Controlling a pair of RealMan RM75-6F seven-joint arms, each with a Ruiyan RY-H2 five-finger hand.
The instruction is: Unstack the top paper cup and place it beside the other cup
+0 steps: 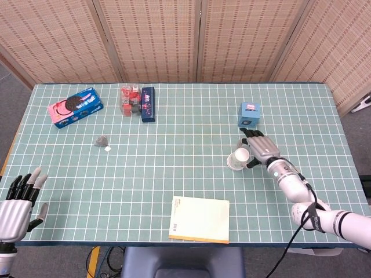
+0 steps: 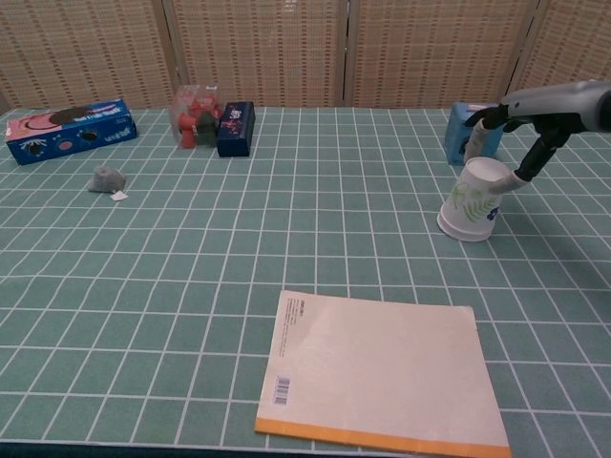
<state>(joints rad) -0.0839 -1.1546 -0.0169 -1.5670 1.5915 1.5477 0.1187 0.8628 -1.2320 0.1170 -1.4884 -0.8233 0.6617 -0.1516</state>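
The left hand [image 1: 16, 205] sits open at the table's near-left corner, holding nothing. The stacked paper cups [image 2: 474, 198] are white with a green leaf print, upside down, tilted, base pointing up toward the right hand [image 1: 261, 150]. That hand's fingers are spread around the top cup; can't tell if it's gripping. The stack sits just in front of the small blue box [image 1: 248, 114].

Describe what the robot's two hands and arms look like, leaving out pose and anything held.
Both hands have silver-grey metallic backs with black fingers and pale grey fingertips. The right hand joins a silver wrist with a small green light, then a white arm trailing a black cable. Only the left hand and a grey wrist show.
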